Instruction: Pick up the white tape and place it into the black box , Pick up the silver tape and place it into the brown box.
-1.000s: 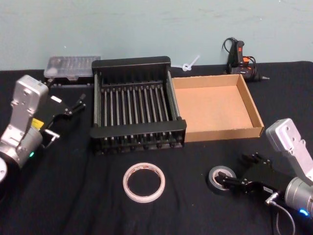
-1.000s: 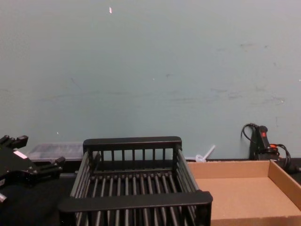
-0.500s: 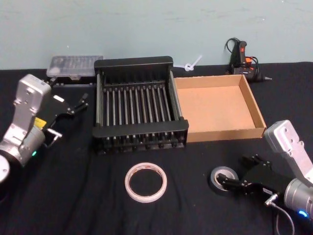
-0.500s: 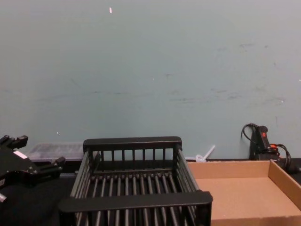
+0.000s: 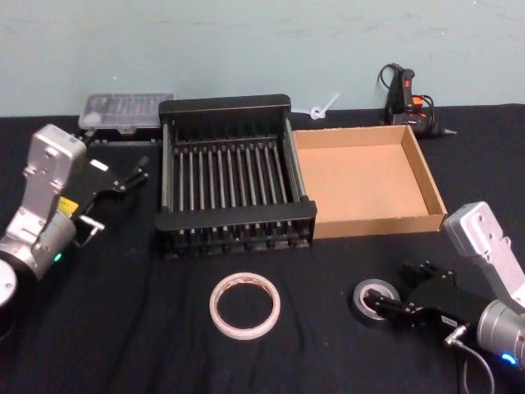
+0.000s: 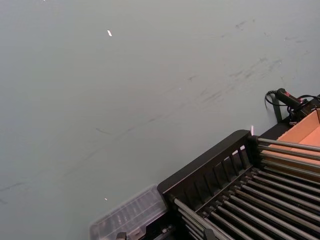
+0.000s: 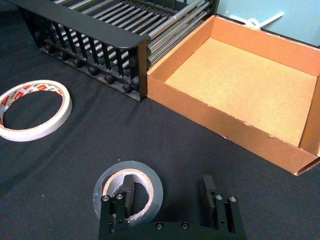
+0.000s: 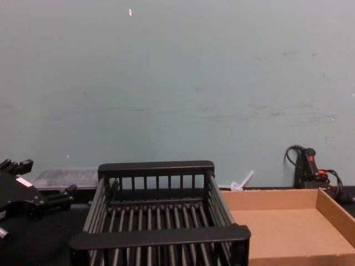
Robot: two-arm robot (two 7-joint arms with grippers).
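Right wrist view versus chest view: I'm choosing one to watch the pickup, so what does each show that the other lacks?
The right wrist view alone has the silver tape with the open right gripper straddling it, one finger in its core, and the white tape lying on the black cloth. The chest view alone has the left gripper, open, beside the crate, and the glue gun at the wall. Both show the black box and the brown box, empty.

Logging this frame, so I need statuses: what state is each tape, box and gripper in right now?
white tape: flat on the cloth, untouched
silver tape: flat, one finger inside its core
black box: empty
brown box: empty
right gripper: open
left gripper: open, beside the black box
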